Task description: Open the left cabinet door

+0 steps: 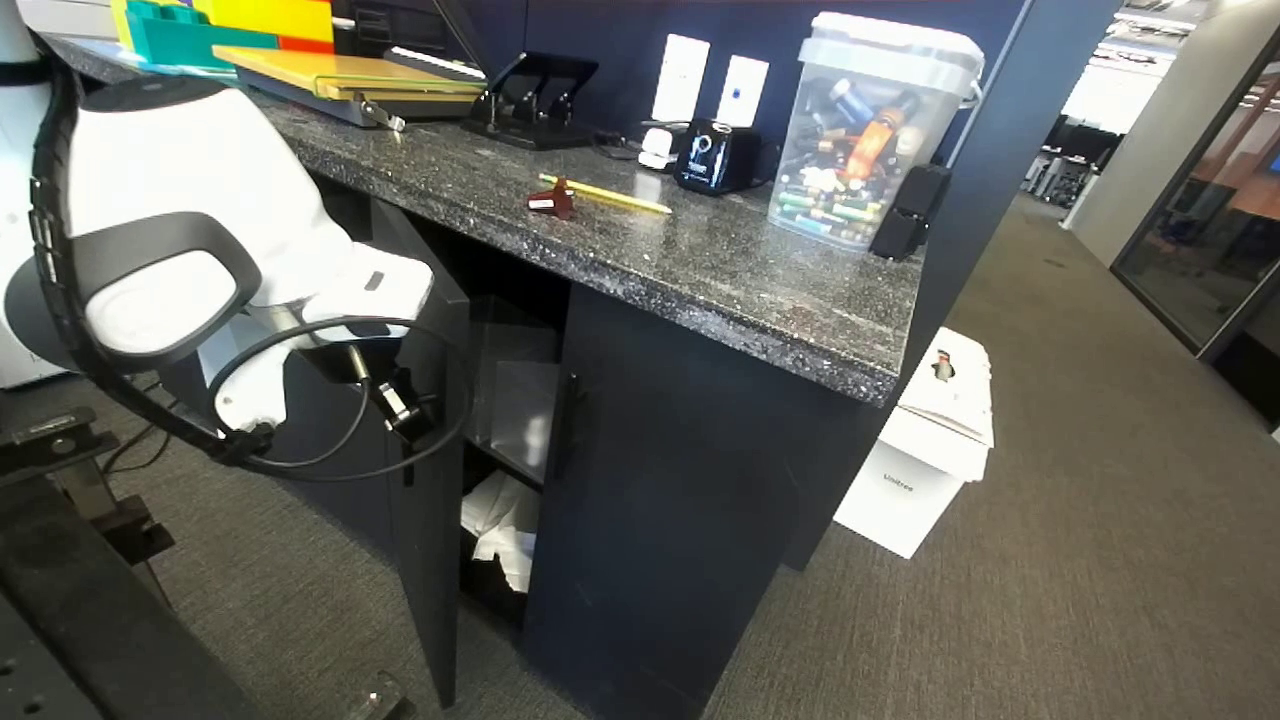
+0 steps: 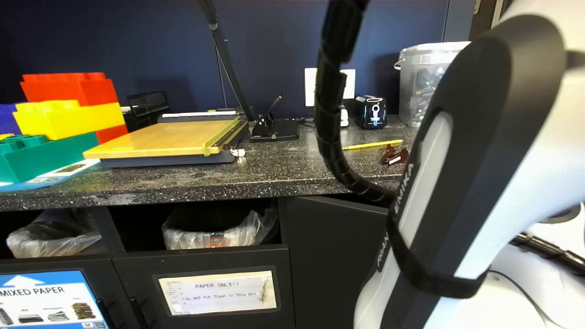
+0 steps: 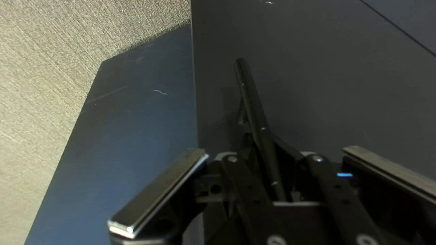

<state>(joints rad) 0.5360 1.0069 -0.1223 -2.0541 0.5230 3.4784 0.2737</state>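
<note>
The left cabinet door (image 1: 425, 560) is a tall dark panel that stands ajar, swung out from the cabinet. In an exterior view its tilted top edge shows beside its dark face (image 2: 333, 246), partly behind the arm. In the wrist view its face (image 3: 316, 75) fills the right side. Its slim black bar handle (image 3: 252, 102) runs between my gripper's fingers. My gripper (image 3: 262, 143) looks shut on the handle; the fingertips are dark and hard to make out. In an exterior view my gripper (image 1: 405, 410) is at the handle's upper part, with the lower part (image 1: 408, 472) showing below.
The twin door (image 1: 680, 480) is closed, with its handle (image 1: 570, 410) near its left edge. A clear bin (image 1: 520, 400) and white bags (image 1: 505, 520) sit inside the cabinet. The stone countertop (image 1: 700, 270) overhangs the doors. A dark frame (image 1: 60, 560) stands near the arm.
</note>
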